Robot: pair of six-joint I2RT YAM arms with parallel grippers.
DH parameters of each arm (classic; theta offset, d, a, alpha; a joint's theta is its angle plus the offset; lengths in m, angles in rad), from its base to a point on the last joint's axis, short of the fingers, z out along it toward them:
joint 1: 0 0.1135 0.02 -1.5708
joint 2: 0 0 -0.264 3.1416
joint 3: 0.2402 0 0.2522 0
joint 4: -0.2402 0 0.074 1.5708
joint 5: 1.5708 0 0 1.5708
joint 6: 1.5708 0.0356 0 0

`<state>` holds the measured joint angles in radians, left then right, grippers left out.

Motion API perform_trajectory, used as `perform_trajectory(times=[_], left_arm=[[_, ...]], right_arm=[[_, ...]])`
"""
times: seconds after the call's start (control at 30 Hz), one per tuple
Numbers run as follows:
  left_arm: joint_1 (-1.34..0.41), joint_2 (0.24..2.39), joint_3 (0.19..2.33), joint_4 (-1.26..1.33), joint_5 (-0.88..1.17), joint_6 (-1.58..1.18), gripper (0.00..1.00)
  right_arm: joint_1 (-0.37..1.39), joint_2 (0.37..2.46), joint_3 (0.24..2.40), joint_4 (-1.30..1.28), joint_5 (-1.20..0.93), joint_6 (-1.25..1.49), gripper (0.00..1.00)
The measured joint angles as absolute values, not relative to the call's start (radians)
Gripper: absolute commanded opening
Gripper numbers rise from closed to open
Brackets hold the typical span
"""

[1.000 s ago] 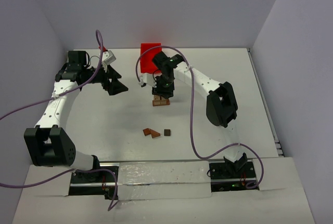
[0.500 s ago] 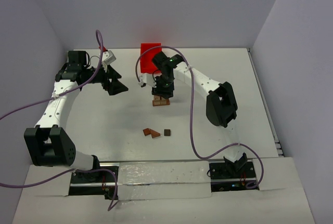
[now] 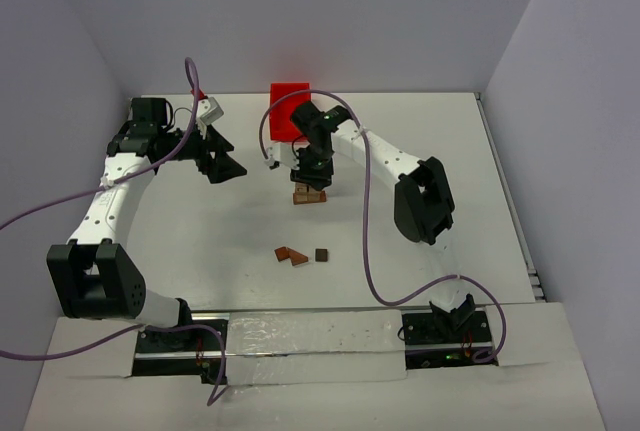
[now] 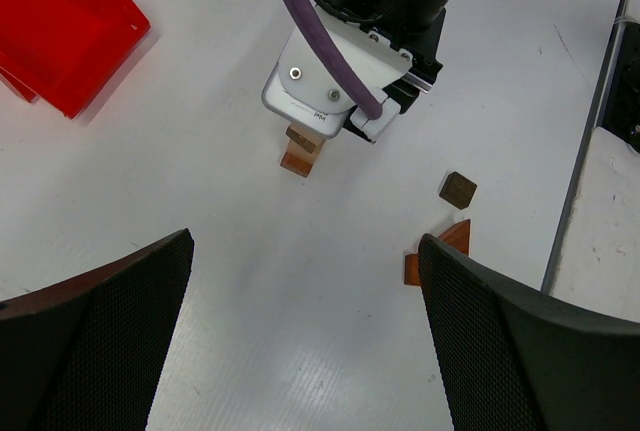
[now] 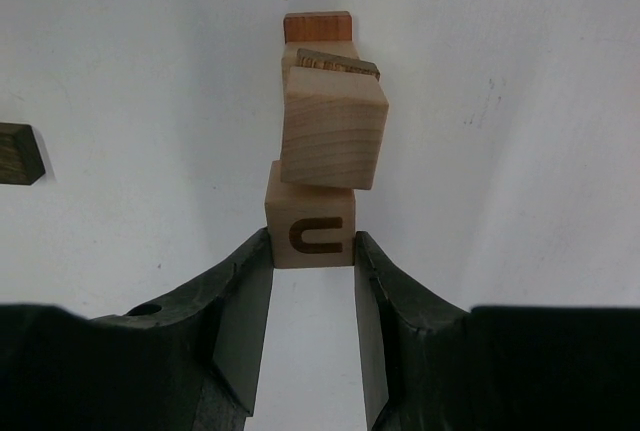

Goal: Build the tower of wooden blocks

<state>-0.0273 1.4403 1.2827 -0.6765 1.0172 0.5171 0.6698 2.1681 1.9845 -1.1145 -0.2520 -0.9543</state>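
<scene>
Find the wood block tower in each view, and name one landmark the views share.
Top external: wood block tower at centre, beneath the right hand.
Left wrist: upper middle, poking out below the right arm's white housing.
Right wrist: dead centre, gripped between the hand's fingers.
Shared landmark: red bin, behind the tower from above, top left in the left wrist view; absent from the right wrist view.

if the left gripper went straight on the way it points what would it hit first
Probably the bare table, short of the wood block tower; depth is hard to judge.
</scene>
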Motion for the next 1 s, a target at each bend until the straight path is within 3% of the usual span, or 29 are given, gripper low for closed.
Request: perform_trajectory(times=[0.73,1.0], left_arm=[[-0.027,1.442,1.283,-0.677,1.017,0.517,0.99],[-0.027,1.442,1.283,-0.676,1.017,0.517,0.99]], right_arm=[[0.676,2.182,2.016,-1.113,-0.253,-0.95,0.39],[0.681,2.182,2.016,-1.113,-0.253,-0.942,0.65]])
